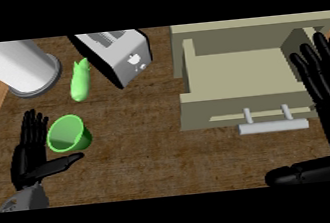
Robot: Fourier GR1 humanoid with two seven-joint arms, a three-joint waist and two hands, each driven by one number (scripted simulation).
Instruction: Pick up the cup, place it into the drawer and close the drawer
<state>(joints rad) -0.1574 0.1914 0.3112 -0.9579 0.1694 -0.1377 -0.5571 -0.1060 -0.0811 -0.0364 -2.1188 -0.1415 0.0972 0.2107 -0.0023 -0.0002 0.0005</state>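
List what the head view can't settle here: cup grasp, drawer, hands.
- Left hand to cup: fingers straight beside it; contact unclear from above.
- Drawer: its right wall is partly hidden by the right hand.
- Right hand: lower part cut off by the bottom edge.
- White cylinder: top cut off by the upper edge.

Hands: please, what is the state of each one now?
Left hand: open, fingers straight beside the green cup, holding nothing.
Right hand: open, fingers straight at the open drawer, holding nothing.
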